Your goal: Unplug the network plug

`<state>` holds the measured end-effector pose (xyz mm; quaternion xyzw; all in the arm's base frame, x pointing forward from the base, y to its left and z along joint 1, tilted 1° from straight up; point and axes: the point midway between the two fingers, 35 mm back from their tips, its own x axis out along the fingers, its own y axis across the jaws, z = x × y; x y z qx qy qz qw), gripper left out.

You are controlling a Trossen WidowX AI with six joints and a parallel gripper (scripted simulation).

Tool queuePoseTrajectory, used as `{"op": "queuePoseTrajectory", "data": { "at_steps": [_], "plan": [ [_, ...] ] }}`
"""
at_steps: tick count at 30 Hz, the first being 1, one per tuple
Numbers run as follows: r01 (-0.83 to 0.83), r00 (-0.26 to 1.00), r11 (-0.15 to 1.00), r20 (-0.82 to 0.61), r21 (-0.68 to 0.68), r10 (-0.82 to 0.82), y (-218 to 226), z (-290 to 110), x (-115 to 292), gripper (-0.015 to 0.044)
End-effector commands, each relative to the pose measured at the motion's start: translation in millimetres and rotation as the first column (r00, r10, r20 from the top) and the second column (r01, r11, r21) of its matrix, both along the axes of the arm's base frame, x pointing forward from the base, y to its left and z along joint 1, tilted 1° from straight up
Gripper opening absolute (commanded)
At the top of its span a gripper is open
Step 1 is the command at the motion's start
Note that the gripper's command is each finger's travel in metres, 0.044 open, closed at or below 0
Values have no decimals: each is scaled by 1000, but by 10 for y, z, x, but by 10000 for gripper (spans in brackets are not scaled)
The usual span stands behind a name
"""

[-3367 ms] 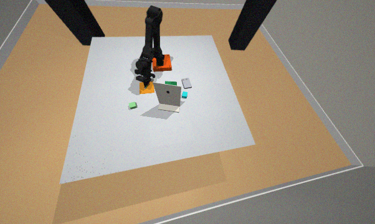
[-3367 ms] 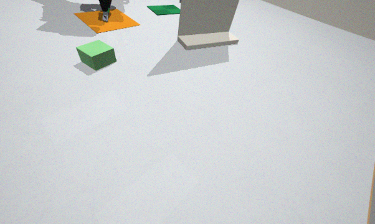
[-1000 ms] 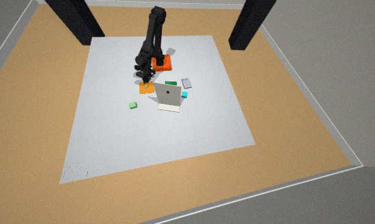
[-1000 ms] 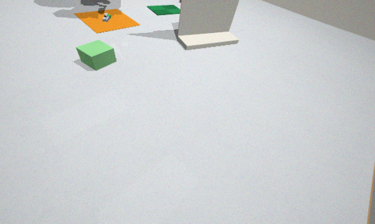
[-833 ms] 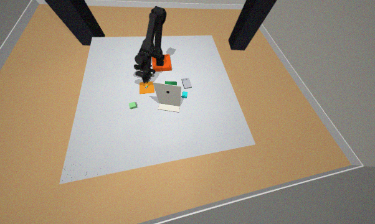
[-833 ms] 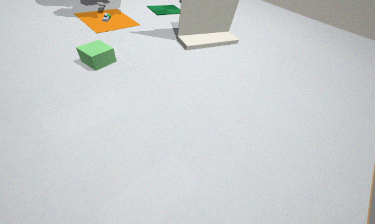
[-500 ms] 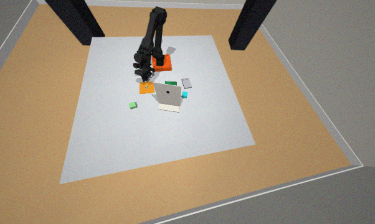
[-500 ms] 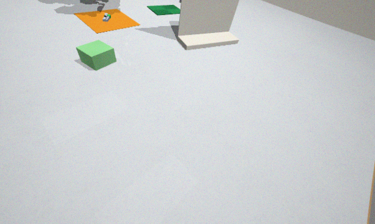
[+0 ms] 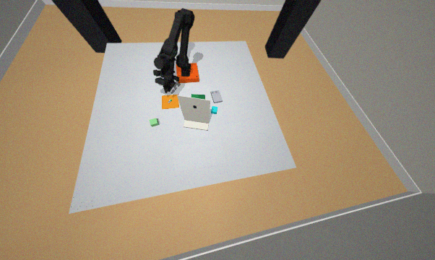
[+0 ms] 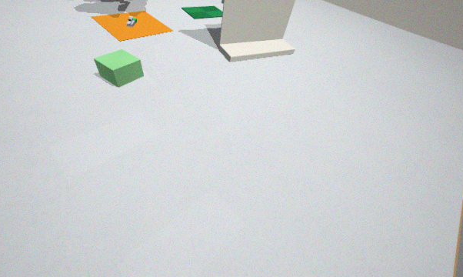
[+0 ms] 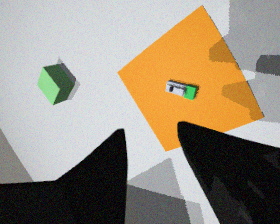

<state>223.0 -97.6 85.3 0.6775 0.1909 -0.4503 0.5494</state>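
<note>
The plug (image 11: 183, 88) lies on the orange marked square (image 11: 184, 76), well inside its edges and roughly at its middle, out of the upright panel (image 9: 195, 109) that stands just beside the square. In the wrist view it shows as a tiny pale body with a dark recess on top and a green end; the exterior view shows the same small grey-and-green piece (image 10: 131, 21) resting flat on the square (image 10: 131, 25). The end effector (image 11: 151, 139) hangs above the square's near edge, its fingers part-way apart with nothing between them, and none of its parts appears to touch the plug. Judged from its size against the square, the plug is very light and rigid, so it would likely skid or tip under any stray nudge from a fingertip instead of resisting. Its smooth sides look slippery and offer little area to grip. If it ever needs re-gripping, the sound hold is across the two long flat sides of the body, behind the green end, leaving the thin tab on top free; that tab is probably the fragile part and should not carry the clamping force. A light green cube (image 11: 55, 83) sits on the tabletop (image 10: 231, 173) well apart from the square.
</note>
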Motion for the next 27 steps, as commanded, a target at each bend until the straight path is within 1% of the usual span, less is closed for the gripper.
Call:
{"op": "queuePoseTrajectory", "data": {
  "at_steps": [1, 15, 16, 17, 27],
  "plan": [
    [5, 1000, 1000, 9, -3, -5, -6, 93, 6, 156],
    [5, 1000, 1000, 8, -3, -5, 21, 309, -49, 156],
    [-1, 1000, 1000, 0, 1, 1, 26, 239, -48, 156],
    [-1, 1000, 1000, 0, 1, 1, 25, 254, -46, 156],
    [1, 1000, 1000, 3, 0, -1, 11, 554, -11, 156]
  ]
}}
